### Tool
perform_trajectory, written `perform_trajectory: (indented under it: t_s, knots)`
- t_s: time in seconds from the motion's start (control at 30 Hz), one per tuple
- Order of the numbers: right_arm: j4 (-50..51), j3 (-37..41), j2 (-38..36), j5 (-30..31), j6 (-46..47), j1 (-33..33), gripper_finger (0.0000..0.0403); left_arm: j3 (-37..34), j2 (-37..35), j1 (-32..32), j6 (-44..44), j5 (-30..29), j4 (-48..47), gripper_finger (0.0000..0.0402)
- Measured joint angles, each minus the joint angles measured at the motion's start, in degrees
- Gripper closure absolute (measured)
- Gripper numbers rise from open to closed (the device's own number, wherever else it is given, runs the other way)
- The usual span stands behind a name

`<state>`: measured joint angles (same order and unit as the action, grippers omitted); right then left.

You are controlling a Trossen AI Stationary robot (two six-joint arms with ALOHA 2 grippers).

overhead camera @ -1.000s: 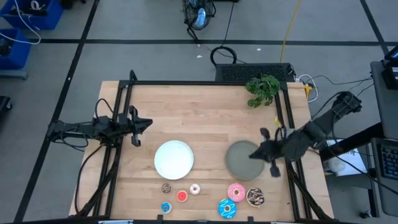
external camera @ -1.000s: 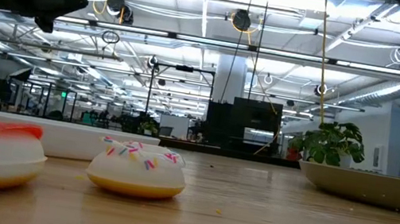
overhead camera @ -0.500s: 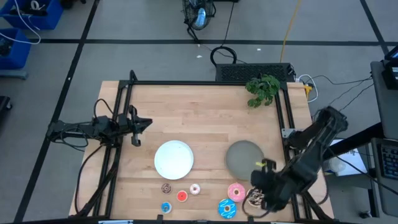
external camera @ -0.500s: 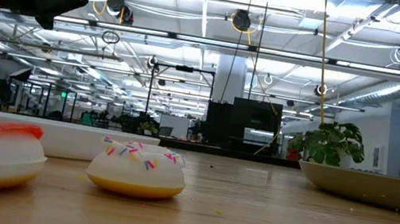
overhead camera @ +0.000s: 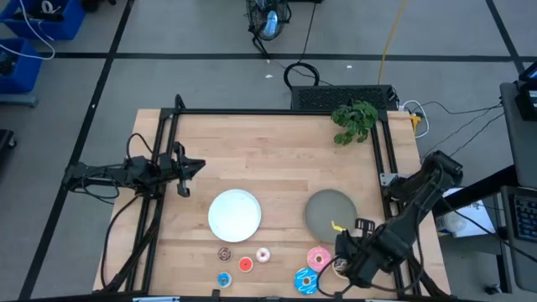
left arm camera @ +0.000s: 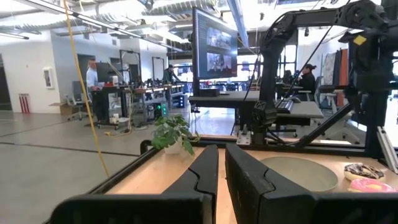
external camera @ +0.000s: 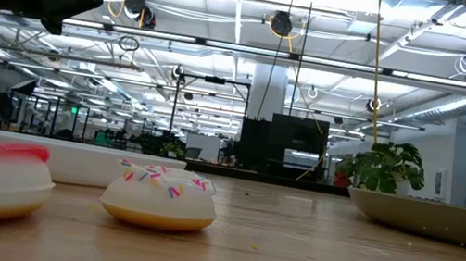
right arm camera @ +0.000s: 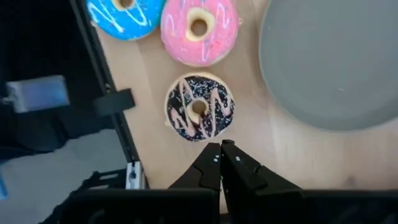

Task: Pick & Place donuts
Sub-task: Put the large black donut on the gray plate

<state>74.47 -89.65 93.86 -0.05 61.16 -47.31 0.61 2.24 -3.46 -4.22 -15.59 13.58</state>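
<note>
Three larger donuts lie near the table's near edge: pink, blue drizzled and chocolate with white drizzle. The chocolate one is mostly hidden under my right gripper in the high view. Tiny brown, red, white-pink and blue donuts lie left of them. My right gripper hovers shut above the chocolate donut, pointing down, touching nothing. My left gripper waits shut, raised over the table's left side.
A round white plate and a round grey plate sit mid-table, just beyond the donuts. A small potted plant stands at the far right corner. Black frame rails run along the table's left and right sides.
My right arm has swung from beside the grey plate's right edge toward the table's near edge. It has tipped to point down over the chocolate donut, then shifted slightly left. The donuts and plates have stayed where they were.
</note>
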Motion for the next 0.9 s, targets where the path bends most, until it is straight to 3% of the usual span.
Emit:
perform_trajectory:
  t_s: [0.23, 0.33, 0.7, 0.9]
  knots:
    - [-0.93, 0.00, -0.65, 0.30, 2.11, 0.22, 0.0400, -0.01, 0.00, 0.00, 0.00, -0.02, -0.46, 0.0364]
    - [-2.55, 0.85, -0.71, 1.34, 2.48, 0.22, 0.0381, -0.01, 0.00, 0.00, 0.00, -0.02, -0.63, 0.0364]
    - [-7.33, 4.22, -0.65, -0.29, 1.23, 0.26, 0.0198, -0.01, 0.00, 0.02, 0.00, -0.04, -1.42, 0.0364]
    - [-7.42, 4.22, -0.65, -0.35, 2.60, 0.24, 0.0152, -0.01, 0.00, 0.00, -0.73, -0.64, -0.94, 0.0364]
